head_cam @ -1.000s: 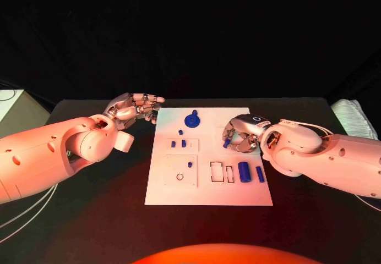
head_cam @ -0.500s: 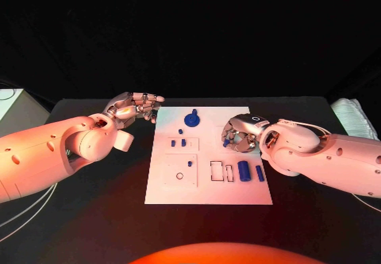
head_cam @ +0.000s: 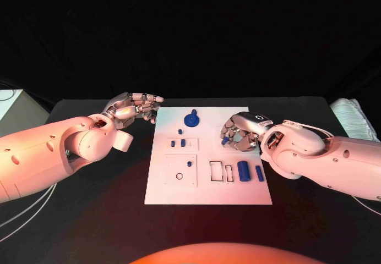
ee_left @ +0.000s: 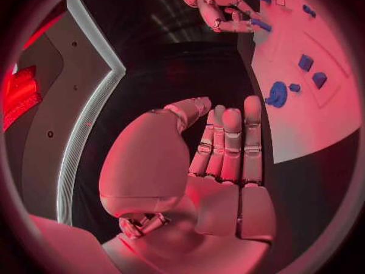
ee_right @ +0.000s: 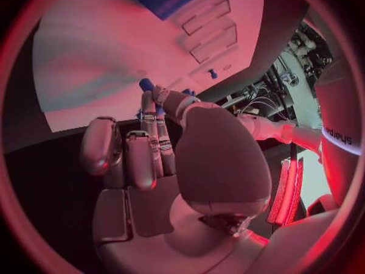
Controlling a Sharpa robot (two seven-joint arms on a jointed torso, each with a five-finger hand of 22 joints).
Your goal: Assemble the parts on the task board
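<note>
The white task board (head_cam: 210, 190) lies mid-table. My right hand (head_cam: 241, 132) hovers over its right half and pinches a small blue part (head_cam: 226, 141) between thumb and a finger; the right wrist view shows that blue part (ee_right: 146, 84) at the fingertips above the board (ee_right: 91, 55). My left hand (head_cam: 135, 106) hangs off the board's far left corner, holding nothing; in the left wrist view its fingers (ee_left: 230, 141) lie straight side by side. On the board are a round blue knob (head_cam: 191, 118), two pegs (head_cam: 178, 143), a blue cylinder (head_cam: 244, 169) and a bar (head_cam: 260, 173).
Empty white slots (head_cam: 217, 170) sit beside the cylinder, and a ring-marked plate (head_cam: 181, 170) carries a tiny blue peg (head_cam: 189, 163). A white ribbed object (head_cam: 354, 118) lies at the table's right edge, a pale box (head_cam: 16, 107) at the left.
My right hand has stayed in much the same place over the board with the small blue part. The left hand has stayed put.
</note>
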